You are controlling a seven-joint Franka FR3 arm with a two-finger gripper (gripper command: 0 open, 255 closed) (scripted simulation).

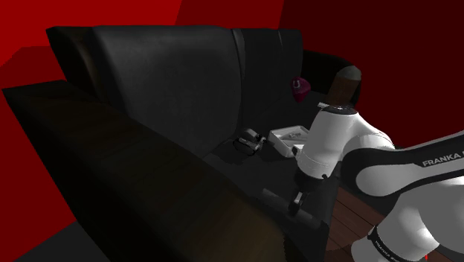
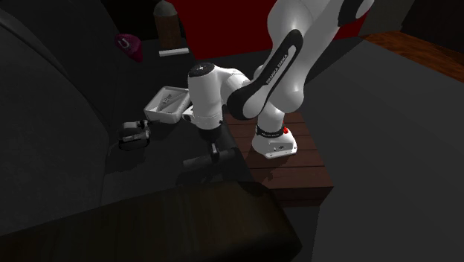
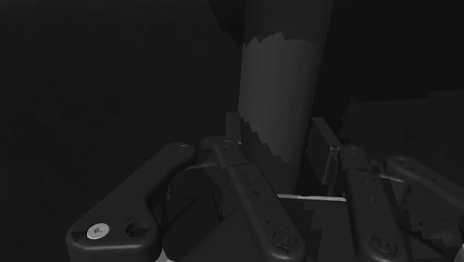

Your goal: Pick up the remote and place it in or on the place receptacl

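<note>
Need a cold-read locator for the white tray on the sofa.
Start at the big black sofa against the red wall. On its seat, beside the robot's white arm, lies a shallow open white tray. Its raised white walls set it apart from the small rounded black-and-white object beside it and the magenta item farther along.

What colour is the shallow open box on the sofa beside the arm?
The box is white; the second exterior view shows it best.

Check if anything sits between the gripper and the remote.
Nothing visible does. In the wrist view the grey remote runs straight out from the gripper, which is down at the dark sofa.
</note>
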